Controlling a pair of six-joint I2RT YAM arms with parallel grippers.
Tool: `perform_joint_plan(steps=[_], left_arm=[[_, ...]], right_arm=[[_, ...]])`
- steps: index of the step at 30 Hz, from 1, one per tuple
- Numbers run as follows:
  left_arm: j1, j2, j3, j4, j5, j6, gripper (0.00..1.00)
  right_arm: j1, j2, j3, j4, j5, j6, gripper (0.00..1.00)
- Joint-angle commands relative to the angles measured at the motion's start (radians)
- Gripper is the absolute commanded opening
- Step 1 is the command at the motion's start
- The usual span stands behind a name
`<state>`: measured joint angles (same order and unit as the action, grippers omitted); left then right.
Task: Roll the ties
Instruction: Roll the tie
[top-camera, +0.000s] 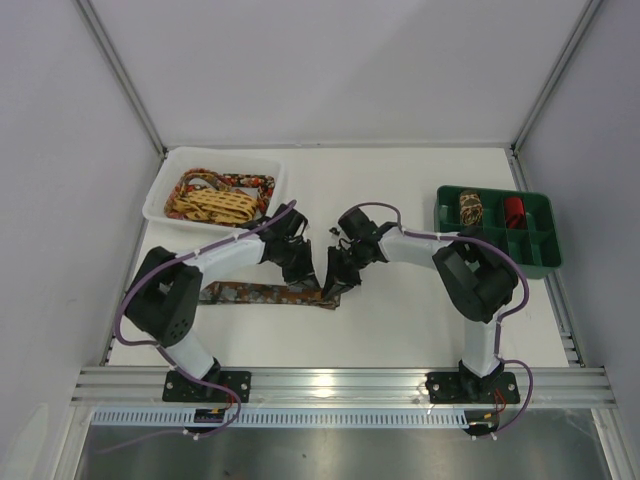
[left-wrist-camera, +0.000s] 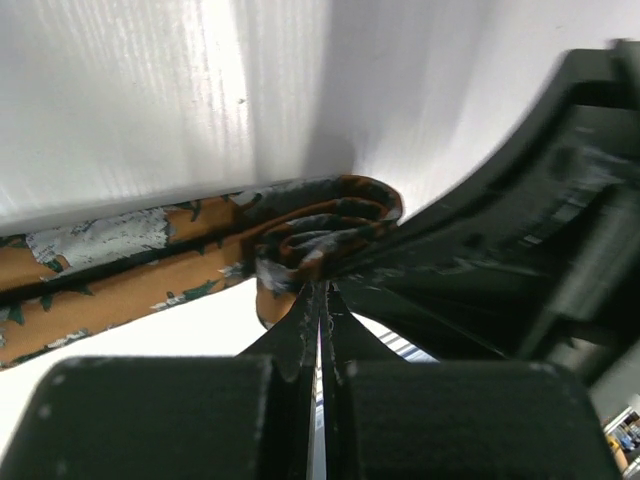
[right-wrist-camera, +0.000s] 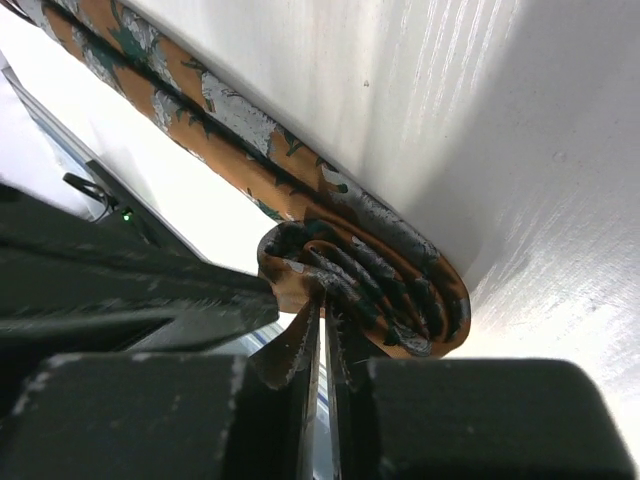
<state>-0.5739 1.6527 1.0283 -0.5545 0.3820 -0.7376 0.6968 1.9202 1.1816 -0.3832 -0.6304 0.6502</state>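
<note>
White bin (top-camera: 160, 190), green tray (top-camera: 537, 268) (compartmented)

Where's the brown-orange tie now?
The tie lies centre-left in the top view, below the white bin, its rolled end between left gripper and right gripper.

I log five items: brown-orange tie (top-camera: 255, 293) flat on the table (top-camera: 400, 320), right end wound into a loose coil; yellow lattice tie (top-camera: 215, 206) and red-floral tie (top-camera: 252, 182) heaped in the white bin (top-camera: 158, 198); mottled coil (top-camera: 471, 208) and red coil (top-camera: 513, 211) in the green tray (top-camera: 541, 263).
</note>
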Motion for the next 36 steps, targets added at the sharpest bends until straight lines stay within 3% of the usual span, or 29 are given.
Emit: perform_joint_plan(steps=[1,7,10,11,14,18,20,24,28,36], left_arm=[[-0.004,0.016,-0.03,0.05,0.026,-0.017,0.0],[-0.006,0.021,-0.053,0.071,0.015,-0.011,0.01],[-0.006,0.032,-0.054,0.071,0.005,0.003,0.01],[-0.004,0.035,-0.056,0.082,0.001,0.009,0.01],[-0.006,0.044,-0.06,0.084,-0.006,0.026,0.0],[-0.004,0.051,-0.065,0.076,-0.003,0.047,0.01],[-0.004,0.048,-0.069,0.071,-0.006,0.052,0.01],[-0.004,0.041,-0.086,0.085,-0.022,0.056,0.0],[-0.001,0.044,-0.102,0.11,0.003,0.049,0.01],[0.002,0.055,-0.077,0.108,0.054,0.064,0.01]], right_arm=[[-0.008,-0.049,0.055,-0.072,0.029,-0.063,0.12],[-0.016,-0.105,0.131,-0.193,0.095,-0.141,0.24],[-0.019,-0.147,0.189,-0.255,0.164,-0.213,0.43],[-0.019,-0.15,0.211,-0.275,0.188,-0.262,0.54],[-0.011,-0.154,0.285,-0.327,0.311,-0.412,0.75],[0.05,-0.248,0.188,-0.205,0.483,-0.682,0.85],[0.058,-0.285,0.117,-0.175,0.456,-0.77,0.99],[0.061,-0.329,0.049,-0.164,0.374,-0.985,1.0],[0.082,-0.328,-0.026,-0.132,0.284,-1.09,1.0],[0.135,-0.313,-0.157,0.098,0.239,-1.161,1.0]])
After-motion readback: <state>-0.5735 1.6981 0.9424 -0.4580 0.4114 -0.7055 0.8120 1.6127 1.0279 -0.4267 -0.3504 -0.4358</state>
